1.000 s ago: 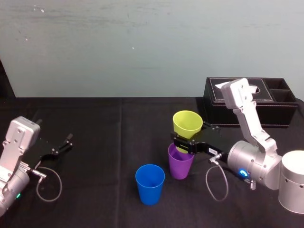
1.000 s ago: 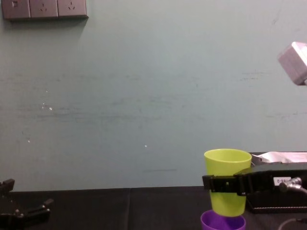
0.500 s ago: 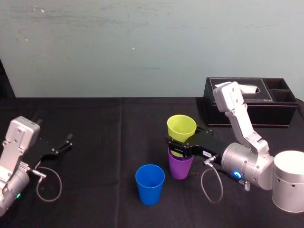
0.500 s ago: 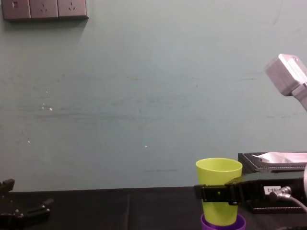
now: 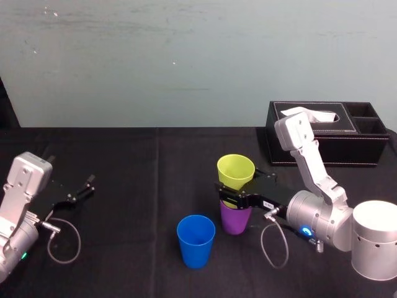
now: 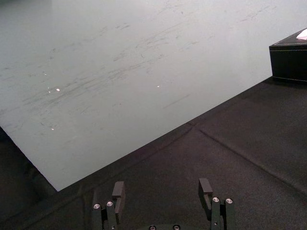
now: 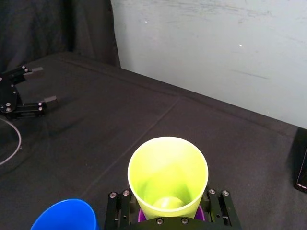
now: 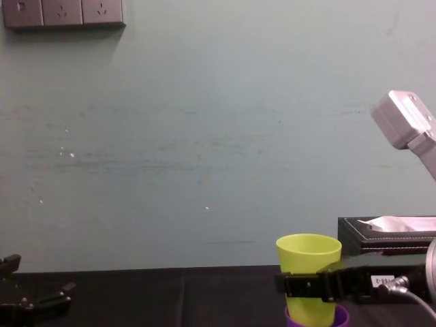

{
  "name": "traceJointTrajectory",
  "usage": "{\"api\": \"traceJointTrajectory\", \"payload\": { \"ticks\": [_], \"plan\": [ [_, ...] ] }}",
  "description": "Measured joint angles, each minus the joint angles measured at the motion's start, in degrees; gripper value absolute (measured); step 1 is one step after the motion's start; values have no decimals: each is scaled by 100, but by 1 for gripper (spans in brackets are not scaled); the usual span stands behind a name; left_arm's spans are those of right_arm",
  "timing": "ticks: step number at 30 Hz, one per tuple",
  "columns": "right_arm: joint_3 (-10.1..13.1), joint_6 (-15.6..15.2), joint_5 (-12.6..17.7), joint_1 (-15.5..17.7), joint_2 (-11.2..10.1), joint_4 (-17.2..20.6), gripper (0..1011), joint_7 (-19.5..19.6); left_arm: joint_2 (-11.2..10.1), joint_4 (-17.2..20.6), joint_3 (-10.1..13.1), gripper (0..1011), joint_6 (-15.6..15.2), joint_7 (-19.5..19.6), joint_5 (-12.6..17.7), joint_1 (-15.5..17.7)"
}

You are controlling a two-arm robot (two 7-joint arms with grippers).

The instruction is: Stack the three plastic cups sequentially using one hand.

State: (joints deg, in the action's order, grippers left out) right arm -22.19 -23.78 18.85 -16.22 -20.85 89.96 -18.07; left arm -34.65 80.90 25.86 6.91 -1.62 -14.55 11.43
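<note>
The right end effector [image 5: 234, 190] is clamped shut around the yellow-green cup [image 5: 236, 170], one finger on each side of its body around mid-height, and the cup is held upright. Its base is sunk into the mouth of the purple cup [image 5: 236, 218], which stands upright on the black surface [image 5: 124, 161], so only the purple lower half is left showing in the head view and just a sliver of purple rim in the chest view. The blue cup [image 5: 196, 239] is parked on its own, upright and mouth up, just beside the purple one on the robot's left and a little nearer the robot, not touching it. So three cups are counted: one yellow-green, one purple, one blue, two of them nested. Behind the right arm, one black tissue box [image 5: 322, 133] is set at the far right of the surface, against the wall. The left end effector [image 5: 83, 189] is poised above the far left of the surface with its fingers spread wide, nothing held.
</note>
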Motion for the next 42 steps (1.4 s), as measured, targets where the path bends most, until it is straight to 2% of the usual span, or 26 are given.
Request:
{"api": "traceJointTrajectory", "payload": {
  "ticks": [7, 17, 21, 24, 25, 29, 36, 42],
  "plan": [
    [-37, 100, -64, 23, 27, -121, 731, 12, 0, 0, 0, 1000, 0, 0, 0, 0],
    [-27, 90, -57, 27, 26, -103, 731, 19, 0, 0, 0, 1000, 0, 0, 0, 0],
    [-23, 83, -51, 27, 25, -95, 788, 22, 0, 0, 0, 1000, 0, 0, 0, 0],
    [-22, 78, -49, 27, 24, -92, 887, 23, 0, 0, 0, 1000, 0, 0, 0, 0],
    [-21, 77, -48, 27, 24, -91, 887, 24, 0, 0, 0, 1000, 0, 0, 0, 0],
    [-19, 73, -47, 27, 22, -88, 994, 25, 0, 0, 0, 1000, 0, 0, 0, 0],
    [-15, 70, -44, 27, 21, -83, 1003, 26, 0, 0, 0, 1000, 0, 0, 0, 0],
    [144, 309, -37, 290, -82, 286, 1003, 60, 0, 0, 0, 1000, 0, 0, 0, 0]
  ]
}}
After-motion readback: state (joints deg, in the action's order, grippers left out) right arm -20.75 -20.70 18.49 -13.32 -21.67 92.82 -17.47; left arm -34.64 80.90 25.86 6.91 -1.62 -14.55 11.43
